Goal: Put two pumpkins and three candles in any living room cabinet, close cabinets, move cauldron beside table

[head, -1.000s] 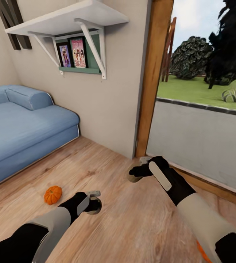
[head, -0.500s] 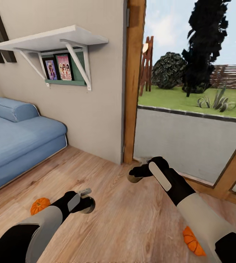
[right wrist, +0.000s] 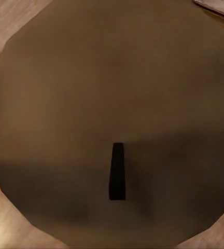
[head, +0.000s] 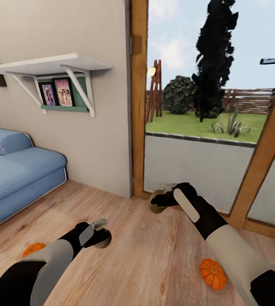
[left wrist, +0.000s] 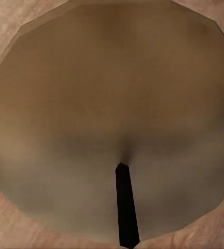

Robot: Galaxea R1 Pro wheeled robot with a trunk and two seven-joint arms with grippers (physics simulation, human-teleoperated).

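In the head view my left gripper (head: 101,233) is shut on a tan candle (head: 105,241) low over the wooden floor. Further right and higher, my right gripper (head: 160,199) is shut on a second candle (head: 154,206). Each wrist view looks straight down onto a candle top (left wrist: 112,114) (right wrist: 112,104) with its dark wick. One orange pumpkin (head: 33,248) lies on the floor left of my left forearm, partly hidden by it. The other pumpkin (head: 212,273) sits on the floor beside my right forearm. Cabinet, cauldron and table are out of view.
A blue sofa (head: 14,178) stands along the left wall under a white shelf (head: 48,66) with pictures. Ahead is a plain wall, then a wooden-framed glass door (head: 137,106) onto a garden. Wooden floor (head: 154,259) stretches between the arms.
The camera has turned right and tilted up, so sofa and shelf slid left. The second pumpkin came fully into view at the lower right. Both grippers keep their candles.
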